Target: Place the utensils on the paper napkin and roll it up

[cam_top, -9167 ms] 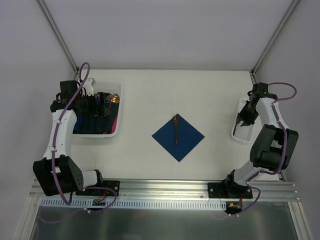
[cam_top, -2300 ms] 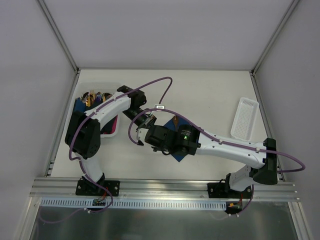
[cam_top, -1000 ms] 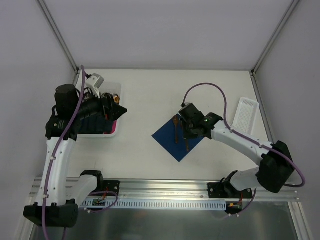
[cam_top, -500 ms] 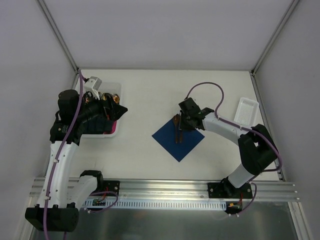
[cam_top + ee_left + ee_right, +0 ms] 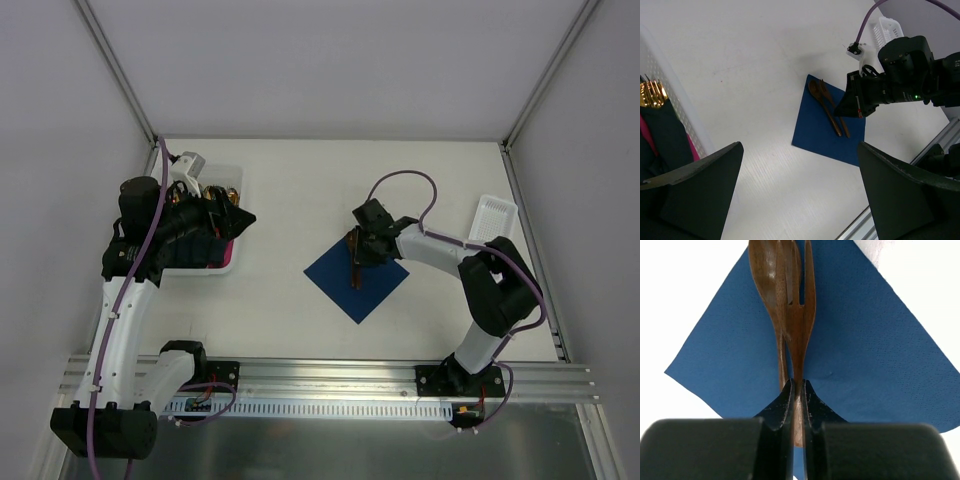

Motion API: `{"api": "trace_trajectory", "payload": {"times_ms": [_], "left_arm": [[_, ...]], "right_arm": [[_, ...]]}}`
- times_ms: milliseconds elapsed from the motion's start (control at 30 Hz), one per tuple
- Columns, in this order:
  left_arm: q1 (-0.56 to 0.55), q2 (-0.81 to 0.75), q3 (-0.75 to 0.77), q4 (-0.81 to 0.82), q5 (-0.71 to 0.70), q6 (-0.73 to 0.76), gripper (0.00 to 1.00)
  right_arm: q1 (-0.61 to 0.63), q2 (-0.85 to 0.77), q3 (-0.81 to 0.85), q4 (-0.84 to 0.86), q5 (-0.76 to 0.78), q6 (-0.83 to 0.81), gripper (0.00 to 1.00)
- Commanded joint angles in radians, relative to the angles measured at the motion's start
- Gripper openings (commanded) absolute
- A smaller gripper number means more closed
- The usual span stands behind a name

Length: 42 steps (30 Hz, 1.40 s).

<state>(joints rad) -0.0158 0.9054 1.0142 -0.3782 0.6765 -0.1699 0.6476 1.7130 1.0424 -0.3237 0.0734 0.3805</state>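
The dark navy paper napkin (image 5: 375, 280) lies as a diamond at the table's middle. Two bronze utensils rest on it side by side: a spoon (image 5: 765, 275) and a fork (image 5: 801, 310). My right gripper (image 5: 797, 390) is shut on the fork's handle, low over the napkin (image 5: 865, 355), and the tines overlap the spoon's bowl. From above, the right gripper (image 5: 358, 256) covers the utensils' far ends. My left gripper (image 5: 240, 222) hangs open and holds nothing, high beside the bin at the left. Its wrist view shows the napkin (image 5: 820, 135), spoon (image 5: 821, 99) and fork (image 5: 839, 120) far below.
A white bin (image 5: 236, 176) at the far left holds gold cutlery (image 5: 652, 92), dark folded napkins (image 5: 665, 135) and a pink one. A small white ribbed tray (image 5: 495, 222) sits at the right edge. The metal rail runs along the near edge.
My right gripper has carried the fork leftward, and lined it up next to the spoon on the napkin. The left arm has moved across and risen.
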Motion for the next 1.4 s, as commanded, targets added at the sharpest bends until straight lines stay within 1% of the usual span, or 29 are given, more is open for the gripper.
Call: {"api": "trace_trajectory", "payload": {"times_ms": [0, 267, 533, 667, 733, 800, 833, 867, 900, 933, 967, 1000, 1033, 1067, 1100, 1133, 1167, 1200, 1233, 1267, 1300, 1333, 1367], "left_arm": [[0.002, 0.001, 0.003, 0.032, 0.005, 0.004, 0.99], [0.002, 0.029, 0.017, 0.032, 0.003, 0.003, 0.99], [0.002, 0.030, 0.021, 0.030, 0.005, 0.017, 0.99], [0.002, 0.024, 0.017, 0.028, 0.030, 0.033, 0.99], [0.002, 0.015, 0.012, 0.027, 0.081, 0.073, 0.99], [0.002, 0.003, 0.001, 0.009, 0.104, 0.111, 0.99], [0.001, 0.000, 0.001, -0.010, 0.142, 0.183, 0.99], [-0.006, -0.002, 0.003, -0.034, 0.144, 0.226, 0.99], [-0.016, -0.003, 0.004, -0.086, 0.141, 0.312, 0.99], [-0.035, -0.003, 0.004, -0.114, 0.133, 0.351, 0.97], [-0.100, -0.002, 0.000, -0.142, 0.076, 0.392, 0.94], [-0.152, 0.001, -0.006, -0.158, 0.025, 0.423, 0.87], [-0.215, 0.006, -0.015, -0.184, -0.032, 0.487, 0.82], [-0.340, 0.012, -0.037, -0.191, -0.122, 0.513, 0.76], [-0.398, 0.030, -0.048, -0.192, -0.158, 0.539, 0.65], [-0.456, 0.050, -0.055, -0.192, -0.193, 0.544, 0.60], [-0.575, 0.073, -0.057, -0.191, -0.274, 0.546, 0.56], [-0.636, 0.140, -0.052, -0.188, -0.313, 0.549, 0.53], [-0.692, 0.177, -0.048, -0.188, -0.351, 0.553, 0.50], [-0.746, 0.208, -0.045, -0.160, -0.388, 0.555, 0.49], [-0.842, 0.266, -0.048, -0.134, -0.463, 0.558, 0.48], [-0.883, 0.291, -0.051, -0.105, -0.489, 0.570, 0.47], [-0.951, 0.343, -0.060, -0.047, -0.515, 0.576, 0.47]], "right_arm": [[-0.009, -0.007, 0.024, 0.023, 0.009, -0.008, 0.06], [-0.014, 0.004, 0.028, 0.025, -0.001, -0.015, 0.16], [-0.031, 0.014, 0.033, 0.026, -0.023, -0.012, 0.18], [-0.031, -0.010, 0.034, 0.026, -0.032, -0.002, 0.19], [-0.031, -0.038, 0.033, 0.023, -0.038, -0.006, 0.22], [-0.032, -0.099, 0.036, 0.012, -0.044, -0.009, 0.27], [-0.031, -0.125, 0.039, 0.005, -0.046, -0.012, 0.28], [-0.032, -0.154, 0.042, -0.001, -0.044, -0.014, 0.31], [-0.035, -0.214, 0.051, -0.020, -0.044, -0.015, 0.35], [-0.037, -0.248, 0.057, -0.035, -0.046, -0.017, 0.37], [-0.043, -0.280, 0.064, -0.047, -0.046, -0.020, 0.39], [-0.060, -0.314, 0.068, -0.076, -0.046, -0.020, 0.42], [-0.072, -0.382, 0.073, -0.090, -0.052, -0.022, 0.42], [-0.087, -0.418, 0.070, -0.103, -0.060, -0.022, 0.43], [-0.127, -0.456, 0.067, -0.124, -0.063, -0.019, 0.43], [-0.152, -0.495, 0.056, -0.138, -0.102, -0.017, 0.43], [-0.179, -0.568, 0.048, -0.150, -0.113, -0.018, 0.44], [-0.237, -0.604, 0.041, -0.182, -0.125, -0.017, 0.45], [-0.267, -0.639, 0.033, -0.199, -0.148, -0.018, 0.46], [-0.293, -0.705, 0.018, -0.219, -0.155, -0.020, 0.47], [-0.337, -0.734, 0.012, -0.257, -0.161, -0.026, 0.48], [-0.356, -0.762, 0.004, -0.279, -0.161, -0.040, 0.48], [-0.386, -0.811, -0.014, -0.314, -0.161, -0.046, 0.49]]}}
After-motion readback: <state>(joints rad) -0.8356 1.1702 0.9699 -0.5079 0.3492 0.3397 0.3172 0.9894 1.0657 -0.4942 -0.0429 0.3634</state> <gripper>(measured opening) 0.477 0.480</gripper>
